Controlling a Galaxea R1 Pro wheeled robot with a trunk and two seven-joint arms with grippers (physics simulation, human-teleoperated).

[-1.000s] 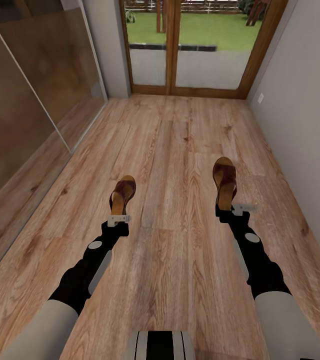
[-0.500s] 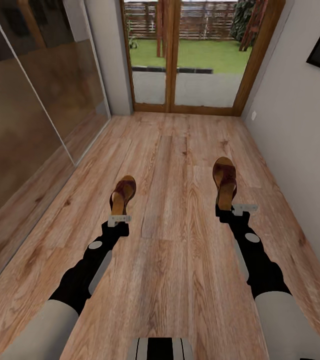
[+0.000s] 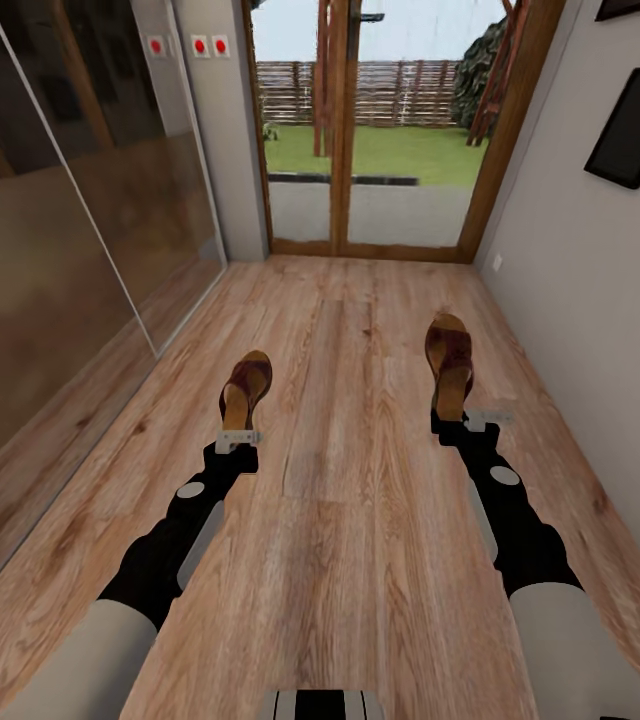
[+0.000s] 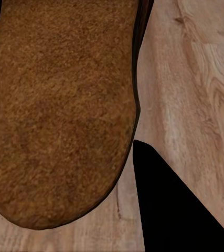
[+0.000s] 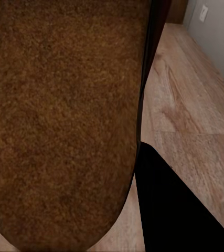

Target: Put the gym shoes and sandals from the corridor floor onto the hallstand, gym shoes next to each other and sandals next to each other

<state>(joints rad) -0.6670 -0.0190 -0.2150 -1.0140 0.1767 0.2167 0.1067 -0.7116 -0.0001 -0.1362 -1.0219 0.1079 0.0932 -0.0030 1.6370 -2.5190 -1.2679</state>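
left gripper [image 3: 237, 438] grips the heel of one sandal [image 3: 245, 387], held up over the corridor floor [image 3: 350, 500] | right gripper [image 3: 477, 418] grips the other sandal [image 3: 450, 362] near the right wall [image 3: 580, 270]

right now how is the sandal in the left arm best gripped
By its heel end, as the left gripper appears to have it: the left sandal points away from the robot with its heel nearest the fingers. The wide front strap at the far end blocks a grip there, so coming from behind seems best.
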